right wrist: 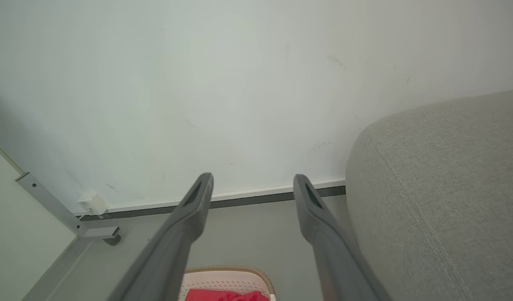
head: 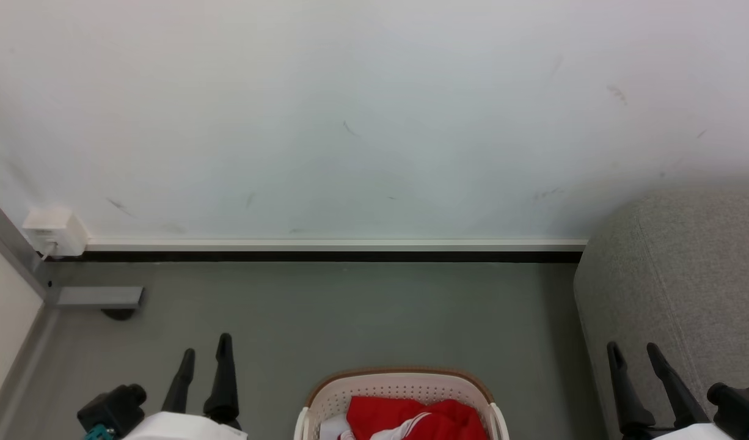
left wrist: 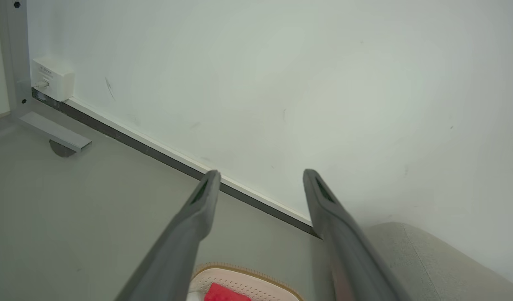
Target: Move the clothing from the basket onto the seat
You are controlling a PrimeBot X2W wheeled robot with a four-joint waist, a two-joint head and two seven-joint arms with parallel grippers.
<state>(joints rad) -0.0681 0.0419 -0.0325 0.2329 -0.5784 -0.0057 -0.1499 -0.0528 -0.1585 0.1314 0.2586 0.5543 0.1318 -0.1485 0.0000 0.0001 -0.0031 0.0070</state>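
Red clothing [head: 411, 418] with white stripes lies bunched inside the cream basket [head: 399, 382], which sits on the floor at the bottom centre of the head view. The grey woven seat [head: 680, 275] rises at the right, beside the basket. My left gripper [head: 205, 345] hangs open at the lower left, left of the basket and holding nothing. At the lower right my right gripper [head: 633, 349] is open in front of the seat's side. The left wrist view catches the basket [left wrist: 244, 280], a corner of red clothing [left wrist: 223, 293] and the seat [left wrist: 432, 259]. The right wrist view has the basket [right wrist: 227, 278], clothing [right wrist: 225, 296] and seat [right wrist: 440, 188].
A white wall [head: 374, 110] with a skirting strip [head: 332, 245] closes off the grey floor [head: 350, 311] ahead. A grey metal frame foot [head: 99, 297] and a white wall box [head: 54, 231] stand at the left.
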